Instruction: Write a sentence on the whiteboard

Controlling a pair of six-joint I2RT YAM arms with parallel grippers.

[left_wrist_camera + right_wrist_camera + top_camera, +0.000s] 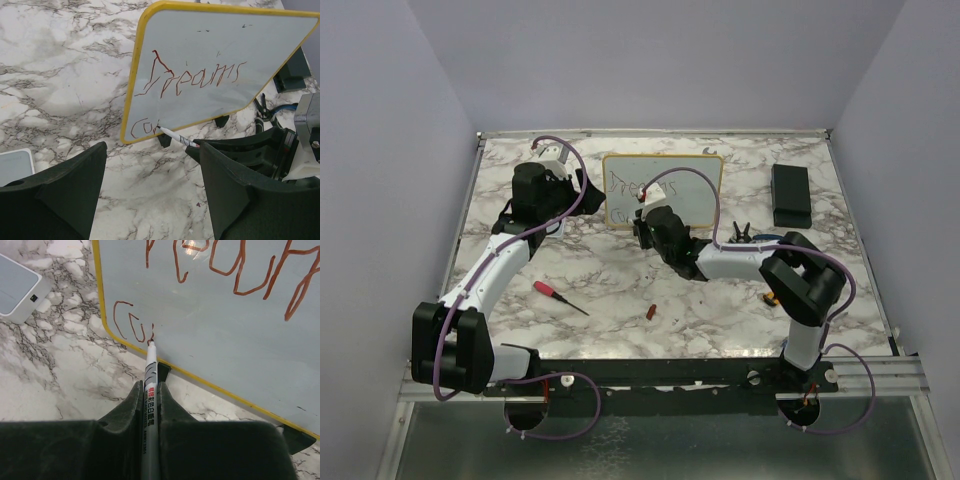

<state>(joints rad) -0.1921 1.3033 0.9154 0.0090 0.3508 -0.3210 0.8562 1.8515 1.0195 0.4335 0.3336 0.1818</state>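
Red-brown sentence (200, 80) is sitting unfinished on the upright whiteboard (240, 340). Right gripper (149, 389) is pinching the marker (150, 365), tip touching the whiteboard's lower-left corner for line two; left gripper (150, 167) is hovering left of it, jaws spread.

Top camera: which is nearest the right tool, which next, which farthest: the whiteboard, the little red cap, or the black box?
1. The whiteboard, just beyond the right tool; its marker touches it.
2. The little red cap, on the near side.
3. The black box, far off to the right.
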